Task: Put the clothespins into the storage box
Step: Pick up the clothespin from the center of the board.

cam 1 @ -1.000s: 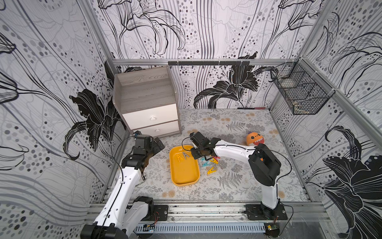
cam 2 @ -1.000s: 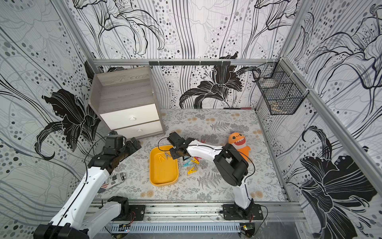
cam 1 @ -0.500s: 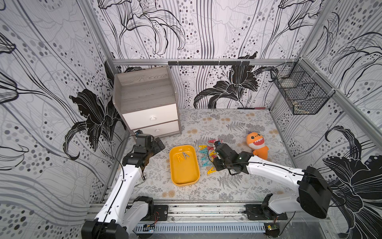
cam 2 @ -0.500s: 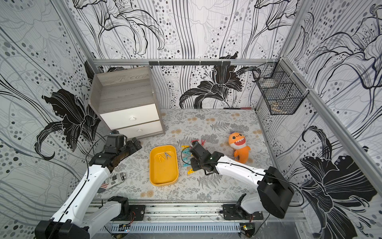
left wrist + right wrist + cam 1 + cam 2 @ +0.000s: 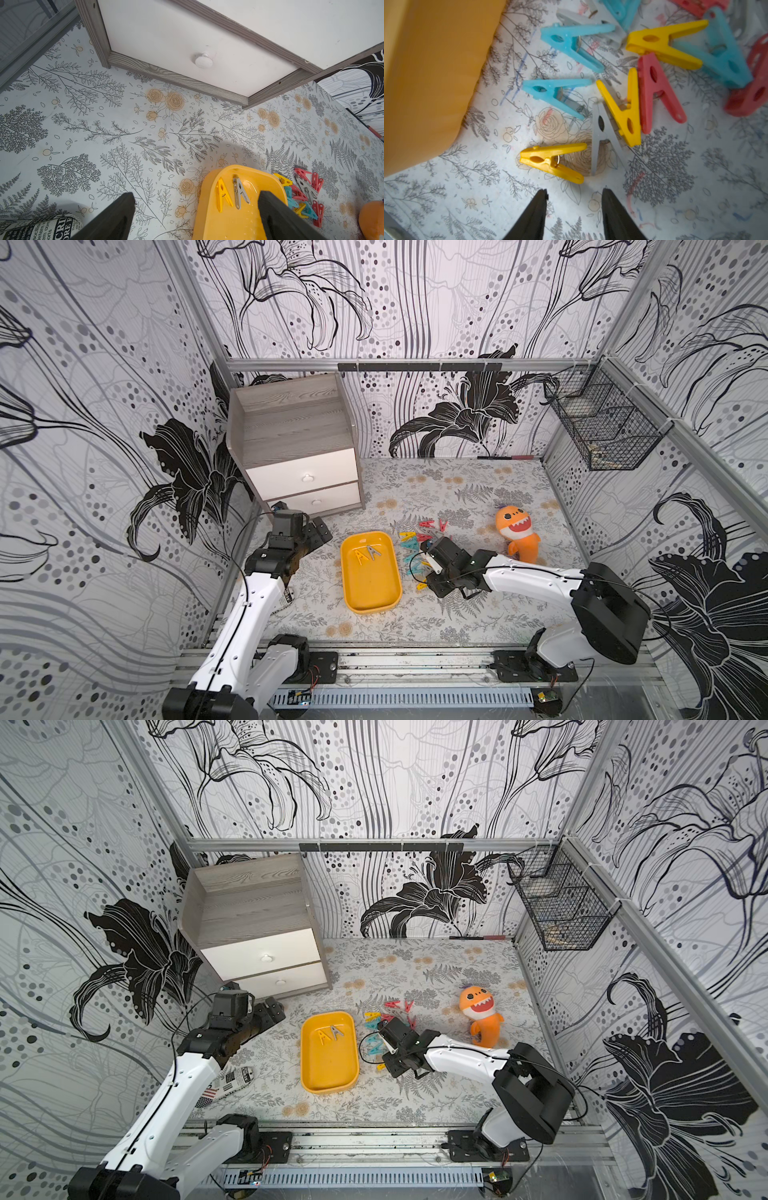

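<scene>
Hovering over the loose clothespins [image 5: 644, 99] just beside the storage box [image 5: 371, 583], your right gripper [image 5: 574, 193] has its fingers parted and empty, while your left gripper [image 5: 196, 194] stands spread wide, two pins already boxed.

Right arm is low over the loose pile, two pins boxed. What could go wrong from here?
1. The nearest yellow clothespin lies flat, its tip beside a grey clothespin; the open right gripper may catch both or push one away.
2. The other clothespins overlap, so a nudge could scatter them.
3. The storage box sits close beside; the gripper may bump its wall.
</scene>
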